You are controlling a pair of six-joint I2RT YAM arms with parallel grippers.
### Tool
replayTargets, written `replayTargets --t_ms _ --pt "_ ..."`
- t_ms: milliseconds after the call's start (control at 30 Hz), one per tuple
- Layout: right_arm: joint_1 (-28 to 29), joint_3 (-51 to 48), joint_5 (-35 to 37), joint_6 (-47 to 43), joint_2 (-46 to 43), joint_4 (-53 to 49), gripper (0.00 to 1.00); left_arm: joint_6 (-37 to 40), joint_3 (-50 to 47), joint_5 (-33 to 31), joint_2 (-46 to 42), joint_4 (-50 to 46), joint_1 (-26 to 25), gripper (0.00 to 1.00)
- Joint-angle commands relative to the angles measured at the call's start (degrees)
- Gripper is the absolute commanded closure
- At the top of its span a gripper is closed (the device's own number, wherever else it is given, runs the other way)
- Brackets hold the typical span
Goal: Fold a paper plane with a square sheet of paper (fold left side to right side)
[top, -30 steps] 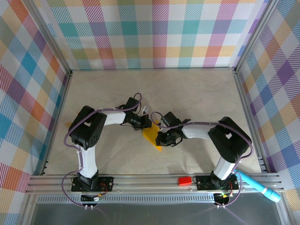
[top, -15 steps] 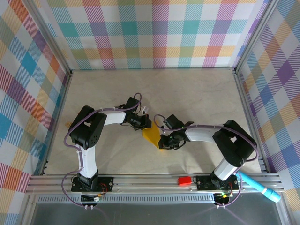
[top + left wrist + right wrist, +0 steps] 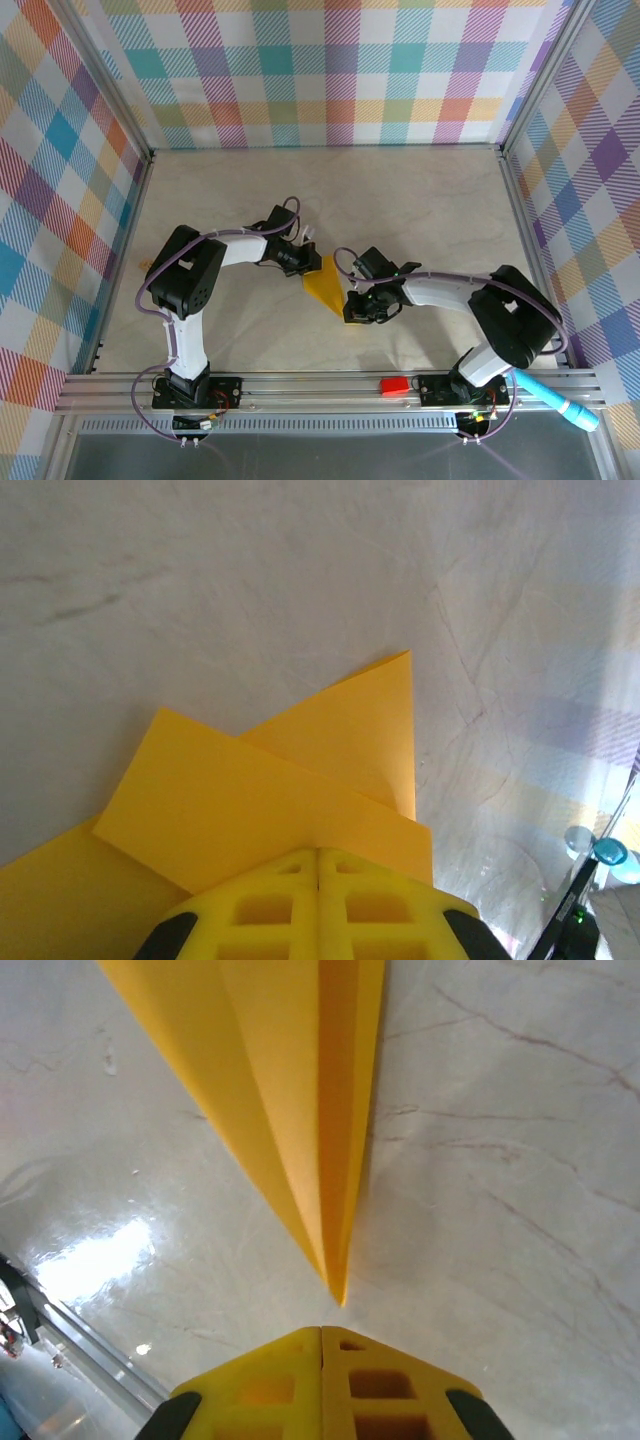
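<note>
The yellow-orange paper lies on the table between the two arms, folded into a narrow pointed dart shape with crease lines. In the left wrist view its overlapping flaps spread out ahead of my left gripper, which is shut with its tips resting on the top layer. From above, the left gripper sits at the paper's far left edge. My right gripper is shut and empty, just short of the paper's sharp point. From above, the right gripper is at the paper's near tip.
A small red block sits on the front rail between the arm bases, and a light blue pen-like cylinder lies at the front right. Checkered walls enclose the pale table on three sides.
My right gripper has slid toward the front right along the paper and come off its pointed tip. The left gripper has stayed on the paper's far edge.
</note>
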Motion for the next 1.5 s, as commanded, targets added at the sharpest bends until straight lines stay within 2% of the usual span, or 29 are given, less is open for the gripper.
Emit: replayTargets --t_ms 0,133,333,567,667,800,1000,1067,1200,1300,1467 --pt "-1.5 1.1 -1.5 -1.4 -4.0 -1.1 0.9 -2.4 0.4 -0.4 -3.7 2.0 0.8 0.9" --pt "-5.7 0.9 -4.4 -4.3 -5.3 2.3 0.75 -2.6 0.0 -0.5 -8.7 3.8 1.1 0.81" --pt "-10.3 4.1 -8.2 -10.3 0.0 8.1 0.58 -0.7 -5.9 -3.7 -18.3 7.4 2.2 0.72" --pt "-11.6 11.0 -10.7 -14.7 10.1 10.3 0.55 0.2 -13.1 -6.2 -27.7 9.6 4.4 0.66" --pt "-11.6 12.9 -12.1 -14.9 13.6 11.6 0.57 0.1 -14.8 -7.0 -30.4 9.4 5.6 0.64" --pt "-11.5 13.9 -14.1 -14.5 16.3 13.1 0.66 -0.2 -16.0 -7.2 -32.8 9.7 6.9 0.63" --pt "-12.0 12.6 -13.3 -14.4 13.2 13.7 0.95 -0.7 -18.2 -7.2 -36.8 13.7 8.0 0.6" --pt "-13.1 11.1 -13.4 -13.6 10.2 15.0 0.99 -0.8 -18.7 -6.6 -38.1 15.2 8.2 0.57" --pt "-16.2 6.7 -16.2 -12.2 1.8 20.3 1.0 -2.7 -19.9 -4.8 -41.3 20.2 8.4 0.48" --pt "-18.4 3.7 -18.0 -10.9 -5.6 24.8 1.0 -5.4 -21.1 -1.8 -43.5 27.7 8.5 0.4" --pt "-20.3 0.7 -22.8 -7.5 -14.5 33.2 1.0 -12.0 -20.7 4.7 -43.0 37.0 8.4 0.38"
